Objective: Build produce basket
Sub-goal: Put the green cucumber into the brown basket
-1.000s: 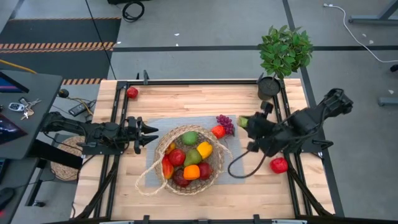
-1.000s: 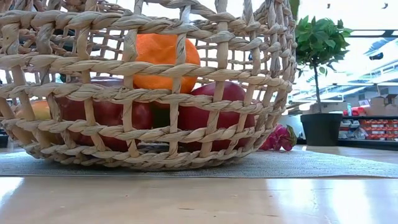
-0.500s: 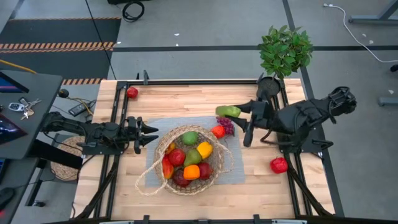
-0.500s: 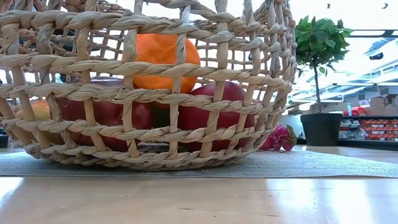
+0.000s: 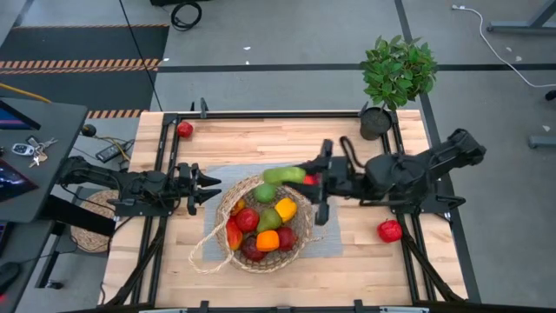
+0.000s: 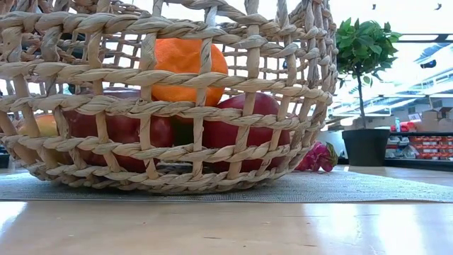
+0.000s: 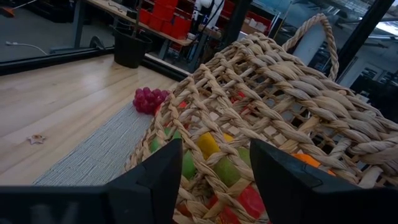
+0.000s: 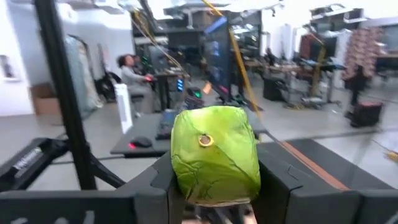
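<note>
Now the right gripper (image 5: 306, 174) pinches a green vegetable (image 5: 285, 175) above the basket (image 5: 300, 233) rim; grapes (image 7: 148, 99) lie just beside. Fruits (image 5: 261, 224) fill the basket. The left gripper (image 5: 207, 187), half open, waits beside it.

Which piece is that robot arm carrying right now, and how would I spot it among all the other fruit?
Find the wicker basket mid-table. Above its far rim, the right gripper holds a green leafy vegetable. Unlike the produce in the basket, it hangs in the air, clamped between dark fingers.
</note>
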